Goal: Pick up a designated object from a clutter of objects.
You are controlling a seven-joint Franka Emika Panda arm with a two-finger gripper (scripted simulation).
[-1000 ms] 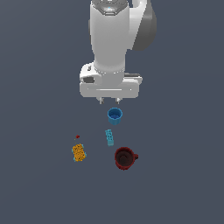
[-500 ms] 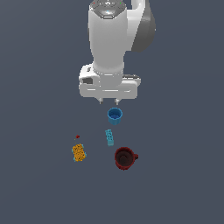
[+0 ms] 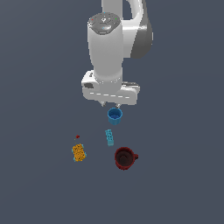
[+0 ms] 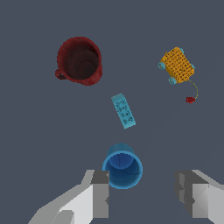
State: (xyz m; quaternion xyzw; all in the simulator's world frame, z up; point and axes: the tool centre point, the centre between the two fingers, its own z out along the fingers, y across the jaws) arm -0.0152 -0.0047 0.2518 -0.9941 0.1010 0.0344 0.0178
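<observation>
Blue cup stands upright on the table, mouth up, just under the gripper. Jaws wide apart, holding nothing; in wrist view cup sits nearer one finger, off-centre in the gap. Nearby: light-blue block, lying flat. Farther out: dark red mug, upright w/ handle. Orange-yellow block & tiny red piece lie well apart from cup, toward exterior view's left.
</observation>
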